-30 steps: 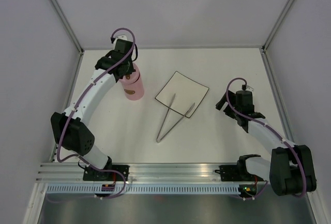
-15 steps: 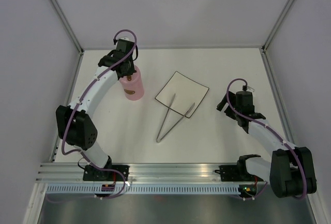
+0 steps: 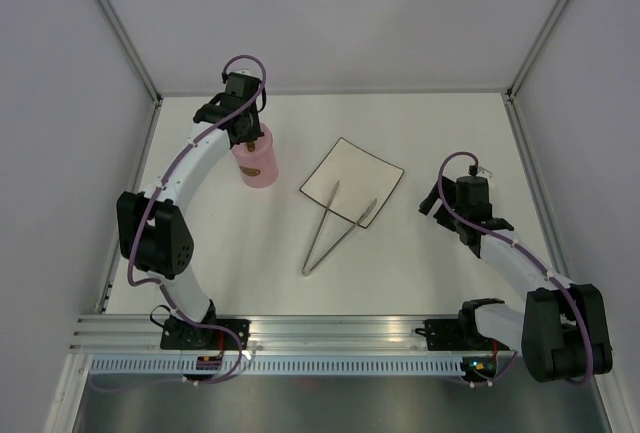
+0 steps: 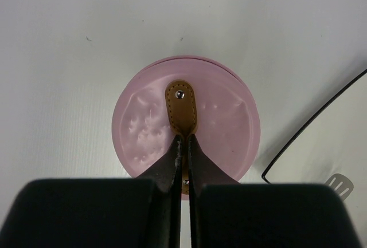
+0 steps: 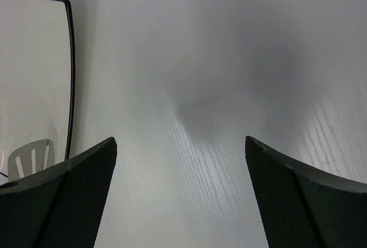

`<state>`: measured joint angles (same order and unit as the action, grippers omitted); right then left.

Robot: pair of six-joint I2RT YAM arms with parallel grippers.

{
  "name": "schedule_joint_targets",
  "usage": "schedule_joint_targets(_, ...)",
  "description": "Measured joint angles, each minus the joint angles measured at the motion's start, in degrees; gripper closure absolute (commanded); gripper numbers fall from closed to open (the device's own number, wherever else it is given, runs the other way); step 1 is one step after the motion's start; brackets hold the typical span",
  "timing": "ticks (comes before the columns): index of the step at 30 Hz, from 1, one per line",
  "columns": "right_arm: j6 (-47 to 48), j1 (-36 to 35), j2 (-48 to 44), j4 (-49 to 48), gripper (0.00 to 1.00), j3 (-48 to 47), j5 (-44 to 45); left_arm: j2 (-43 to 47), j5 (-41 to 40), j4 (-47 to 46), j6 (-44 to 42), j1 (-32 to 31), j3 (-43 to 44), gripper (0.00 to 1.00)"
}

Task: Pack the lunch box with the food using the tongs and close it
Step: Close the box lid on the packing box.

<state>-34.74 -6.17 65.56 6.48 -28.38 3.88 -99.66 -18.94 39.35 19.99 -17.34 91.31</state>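
Down at the near edge, both arms rise from their bases. First thing out on the white table (image 3: 430,123) is the long thin silvery metal tongs (image 3: 320,228), lying flat in a narrow V. The closed end points back toward the bases. Both tips rest across the near edge of the flat square white plate with a dark rim (image 3: 355,171). Nothing grips them.

Off to the right, the right gripper (image 5: 180,202) hangs over bare table near the plate's right side. Its jaws are spread wide with nothing between them. Its wrist camera catches one slotted tong tip on the plate at the lower left.

Further back on the left, the tall pink cylindrical lunch box (image 3: 258,165) stands upright on the table, left of the plate and well apart from the tongs. The round pink lid (image 4: 221,128) sits on top of it. The left gripper (image 4: 183,140) is right above, pointing down, fingers pressed together and pinching the brown stitched strap handle (image 4: 181,107) at the lid's middle. From the wrist view the lid covers the box's mouth. Whether it is fully seated, I can't tell.
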Motion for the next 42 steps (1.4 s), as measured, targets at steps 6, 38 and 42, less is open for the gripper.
schedule_joint_targets(6,0.0,0.0,0.0,0.0,0.02,0.1,0.0,-1.0,1.3,0.7,-2.1,0.4,1.7,0.98)
schedule_joint_targets(38,-0.2,0.0,1.8,0.6,0.02,-0.4,0.0,-5.1,4.9,11.0,-6.9,0.4,12.0,0.98)
schedule_joint_targets(42,-0.2,0.0,2.0,0.6,0.02,-0.4,0.0,-5.3,3.1,11.3,-7.0,0.4,12.0,0.98)
